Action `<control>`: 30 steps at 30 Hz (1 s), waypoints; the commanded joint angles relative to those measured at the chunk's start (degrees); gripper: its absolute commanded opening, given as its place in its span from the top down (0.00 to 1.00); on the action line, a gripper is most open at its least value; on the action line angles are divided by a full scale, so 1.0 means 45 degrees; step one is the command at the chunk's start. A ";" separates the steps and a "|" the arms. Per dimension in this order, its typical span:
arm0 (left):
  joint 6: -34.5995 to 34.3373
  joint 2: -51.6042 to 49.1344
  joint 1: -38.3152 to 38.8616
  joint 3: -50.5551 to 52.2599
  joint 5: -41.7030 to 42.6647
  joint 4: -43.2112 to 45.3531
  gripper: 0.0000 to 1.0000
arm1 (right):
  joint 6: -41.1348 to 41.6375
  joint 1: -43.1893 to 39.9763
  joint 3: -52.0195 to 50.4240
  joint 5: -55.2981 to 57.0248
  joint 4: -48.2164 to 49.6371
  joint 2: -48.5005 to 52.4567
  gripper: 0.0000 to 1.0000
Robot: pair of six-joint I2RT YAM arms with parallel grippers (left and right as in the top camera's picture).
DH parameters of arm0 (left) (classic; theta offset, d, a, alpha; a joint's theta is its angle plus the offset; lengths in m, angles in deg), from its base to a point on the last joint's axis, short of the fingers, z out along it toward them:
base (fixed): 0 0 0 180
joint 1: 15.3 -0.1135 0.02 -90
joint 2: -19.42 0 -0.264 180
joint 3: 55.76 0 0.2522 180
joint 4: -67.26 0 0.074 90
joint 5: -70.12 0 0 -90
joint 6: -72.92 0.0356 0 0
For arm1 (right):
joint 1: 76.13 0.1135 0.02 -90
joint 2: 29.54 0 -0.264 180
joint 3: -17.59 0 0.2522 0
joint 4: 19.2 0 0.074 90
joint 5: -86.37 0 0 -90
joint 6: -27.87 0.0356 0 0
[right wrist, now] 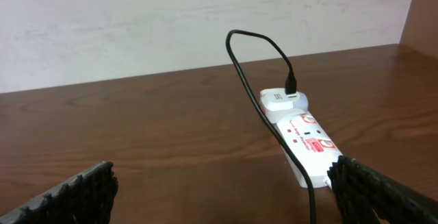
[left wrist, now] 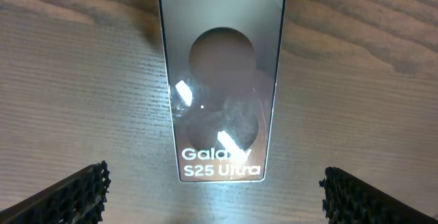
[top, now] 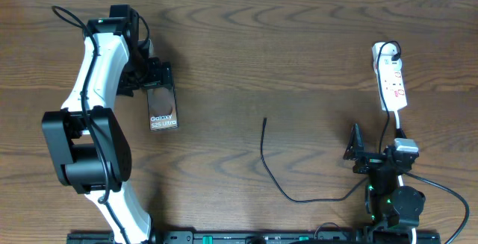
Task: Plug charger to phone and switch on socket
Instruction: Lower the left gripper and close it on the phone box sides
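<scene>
Phone: a flat dark rectangular phone (top: 163, 112) with white "Galaxy S25 Ultra" lettering lies face up on the left part of the brown wooden tabletop (top: 299, 42)
Left arm: the left gripper (left wrist: 215, 177) stands spread wide over the phone, its ribbed black pads (left wrist: 68, 196) out on either side of the lettered end; neither looks to be touching it
Charger: the thin black cable (top: 262, 148) lies loose, its small straight tip (top: 264, 122) mid-table and well apart from the phone; the other end sits in a small white adapter (right wrist: 282, 101) on the strip
Socket: the long white power strip (right wrist: 311, 147) with red markings lies far right; the switch is too small for me to read
Right arm: the right gripper (right wrist: 224, 166) is spread too and empty, near the strip, the cable trailing past one of its fingers
Step in hand: by my reckoning, pinning the phone before the tip is fetched
Doing it well: I'd centre the pads on the two long edges, drop low so they meet the thin sides squarely, then close gently; keep the port end uncovered and pointing toward the cable
Watch for: a slick, thin slab that may skid or tip up if one pad lands first
</scene>
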 commanded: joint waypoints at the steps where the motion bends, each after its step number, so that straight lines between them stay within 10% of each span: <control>1: -0.0063 -0.0126 0.0185 -0.0325 -0.0044 0.0044 0.02 | -0.0170 0.0097 -0.0015 0.0058 -0.0063 -0.0073 0.01; 30: -0.0010 -0.0126 0.0568 0.1326 -0.0131 0.1073 0.02 | -0.0175 0.0097 -0.0015 0.0058 -0.0063 -0.0073 0.01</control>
